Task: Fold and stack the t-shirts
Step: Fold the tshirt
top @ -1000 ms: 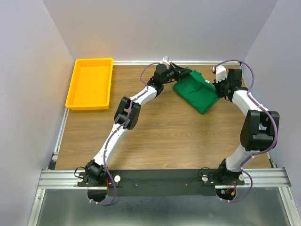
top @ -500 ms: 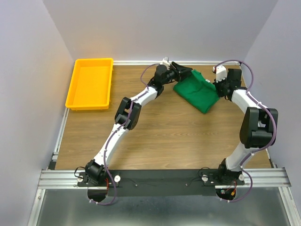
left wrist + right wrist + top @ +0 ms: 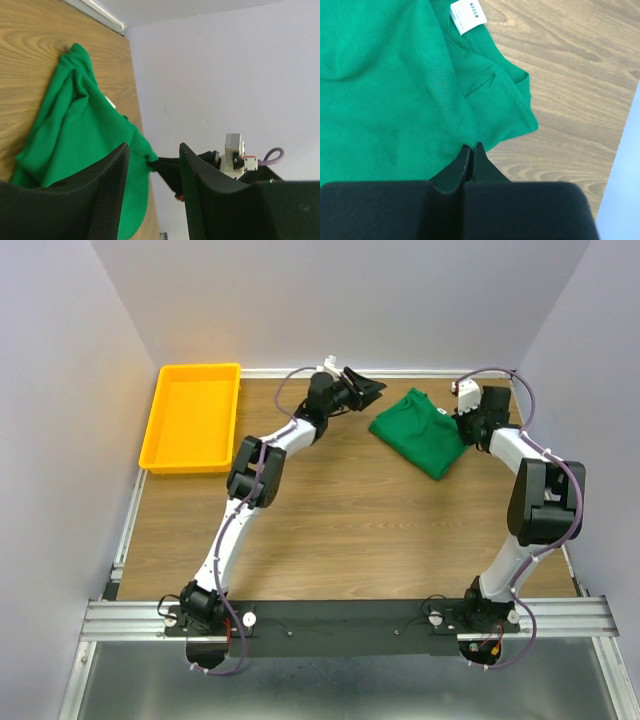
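At about one o'clock on the table (image 3: 340, 520), toward the far right: one dark-green t-shirt (image 3: 418, 432), folded into a compact, roughly rectangular bundle, white neck label (image 3: 468, 11) showing. Soft, light, limp cloth, likely to sag and drag across the table, so best taken by a pinch at a hem or shoulder corner. Right gripper (image 3: 470, 150): jaws closed, pinching the shirt's three-o'clock edge. Left gripper (image 3: 366, 388): jaws parted, empty, just off the shirt at ten o'clock.

The top camera looks down from behind the near edge over the whole table (image 3: 350, 530). The left wrist camera sights low past the left end effector (image 3: 151, 150) toward the far right corner; the right wrist camera looks down from close. All share the green t-shirt (image 3: 420, 430).
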Tool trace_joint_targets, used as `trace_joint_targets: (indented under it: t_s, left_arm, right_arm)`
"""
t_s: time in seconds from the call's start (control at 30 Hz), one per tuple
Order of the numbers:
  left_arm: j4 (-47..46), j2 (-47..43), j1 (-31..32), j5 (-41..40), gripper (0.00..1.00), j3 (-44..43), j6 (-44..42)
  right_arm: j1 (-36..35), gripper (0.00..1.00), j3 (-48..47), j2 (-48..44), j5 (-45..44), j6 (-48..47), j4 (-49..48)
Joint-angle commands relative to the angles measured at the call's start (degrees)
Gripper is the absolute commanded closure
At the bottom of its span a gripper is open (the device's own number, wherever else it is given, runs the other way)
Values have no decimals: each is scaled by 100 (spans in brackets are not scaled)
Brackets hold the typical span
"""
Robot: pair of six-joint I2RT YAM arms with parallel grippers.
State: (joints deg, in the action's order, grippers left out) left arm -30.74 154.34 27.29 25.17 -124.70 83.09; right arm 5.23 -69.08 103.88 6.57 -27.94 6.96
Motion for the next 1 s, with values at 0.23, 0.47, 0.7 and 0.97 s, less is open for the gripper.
trace_joint_targets:
  t_s: [0.23, 0.47, 0.7, 0.97]
  left_arm:
    - [-213, -1836, -285, 735, 48, 2237, -1857]
    - [41, -2101, -250, 920, 49, 2705, -2261]
    - [200, -2514, -250, 893, 49, 3329, -2630]
    - [541, -3294, -285, 745, 50, 4085, -3252]
  right_arm:
    - [74, 99, -580, 186, -182, 96, -274]
    - [118, 99, -721, 361, -191, 140, -274]
    - [232, 99, -1151, 888, -567, 315, -309]
    - [250, 31, -1872, 1364, -1220, 799, -353]
